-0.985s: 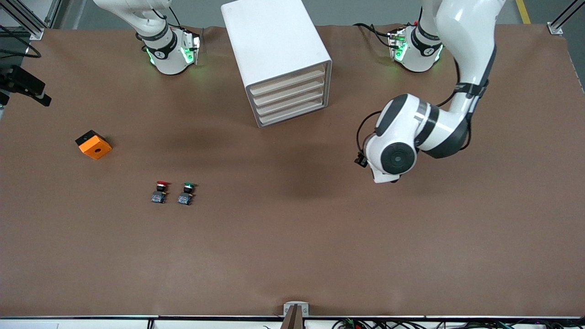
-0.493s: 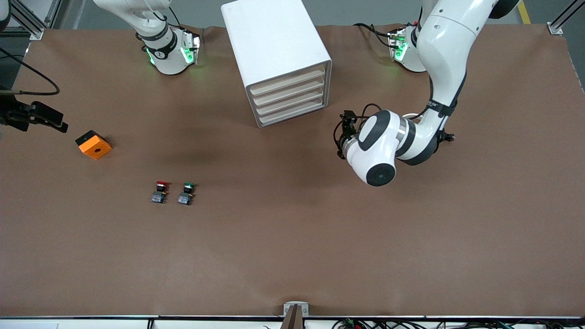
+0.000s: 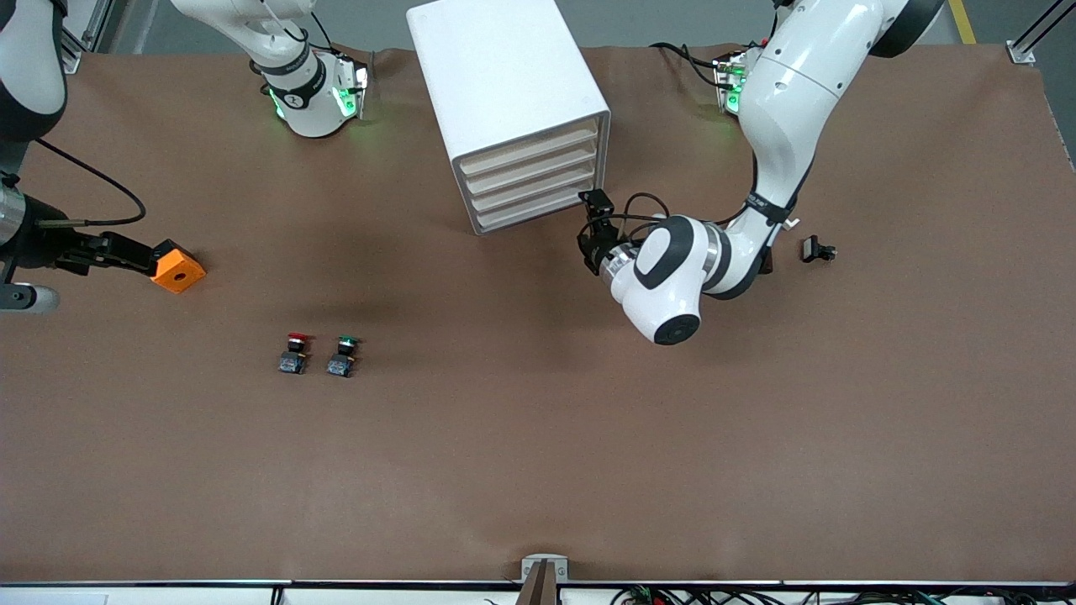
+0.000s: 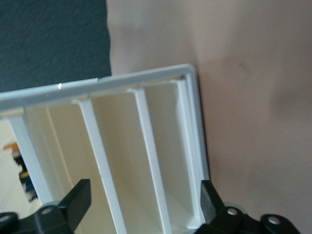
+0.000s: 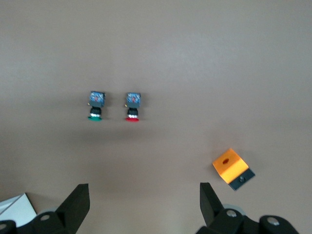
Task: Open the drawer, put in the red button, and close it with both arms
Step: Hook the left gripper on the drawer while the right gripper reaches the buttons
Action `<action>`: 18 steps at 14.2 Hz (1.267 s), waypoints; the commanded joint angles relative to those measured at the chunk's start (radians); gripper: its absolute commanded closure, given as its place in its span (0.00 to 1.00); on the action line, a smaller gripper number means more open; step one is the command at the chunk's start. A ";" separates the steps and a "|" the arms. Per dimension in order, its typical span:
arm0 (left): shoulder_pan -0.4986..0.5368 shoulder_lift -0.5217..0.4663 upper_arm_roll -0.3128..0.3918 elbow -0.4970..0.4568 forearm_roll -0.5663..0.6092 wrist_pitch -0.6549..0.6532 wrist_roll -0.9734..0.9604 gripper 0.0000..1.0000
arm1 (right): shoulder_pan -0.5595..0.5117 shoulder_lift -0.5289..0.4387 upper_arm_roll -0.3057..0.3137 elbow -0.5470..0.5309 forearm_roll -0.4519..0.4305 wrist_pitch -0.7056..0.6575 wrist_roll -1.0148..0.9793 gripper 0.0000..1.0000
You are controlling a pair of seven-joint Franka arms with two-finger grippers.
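The white cabinet (image 3: 504,76) stands at the back middle with four cream drawer fronts (image 3: 534,181), all pushed in. My left gripper (image 3: 591,238) is open just in front of the lowest drawers, at the corner toward the left arm's end. The left wrist view shows the drawer fronts (image 4: 122,146) close up between its open fingers (image 4: 80,200). The red button (image 3: 294,351) lies on the table beside the green button (image 3: 343,354). My right gripper (image 3: 130,252) is open and empty, up over the table beside the orange box. Its wrist view shows the red button (image 5: 132,106) and the green one (image 5: 95,105).
An orange box (image 3: 175,267) with a black base lies toward the right arm's end of the table; it also shows in the right wrist view (image 5: 233,168). A small black part (image 3: 817,249) lies on the brown table (image 3: 538,454) toward the left arm's end.
My left arm has swung in and brought its gripper up to the drawer fronts. My right arm has come in from the table's edge to beside the orange box. The small black part has come into view.
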 commanded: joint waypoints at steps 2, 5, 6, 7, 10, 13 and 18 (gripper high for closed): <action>-0.040 0.031 0.001 0.020 -0.070 -0.017 -0.091 0.11 | 0.056 0.050 -0.002 -0.014 -0.001 0.093 0.040 0.00; -0.056 0.042 0.001 0.019 -0.119 -0.020 -0.158 0.17 | 0.066 0.058 -0.002 -0.101 0.002 0.196 0.109 0.00; -0.056 0.045 0.001 0.017 -0.128 -0.031 -0.178 0.22 | 0.073 0.058 -0.002 -0.130 0.001 0.228 0.146 0.00; -0.068 0.057 0.001 0.019 -0.144 -0.052 -0.192 0.22 | 0.074 0.061 -0.003 -0.152 0.001 0.251 0.175 0.00; -0.092 0.062 0.001 0.014 -0.155 -0.063 -0.228 0.28 | 0.067 0.075 -0.003 -0.208 0.001 0.334 0.203 0.00; -0.114 0.073 0.001 0.012 -0.156 -0.097 -0.243 0.36 | 0.065 0.073 -0.003 -0.329 0.001 0.499 0.204 0.00; -0.131 0.084 0.001 0.011 -0.182 -0.104 -0.245 0.51 | 0.051 0.176 -0.003 -0.471 0.002 0.791 0.192 0.00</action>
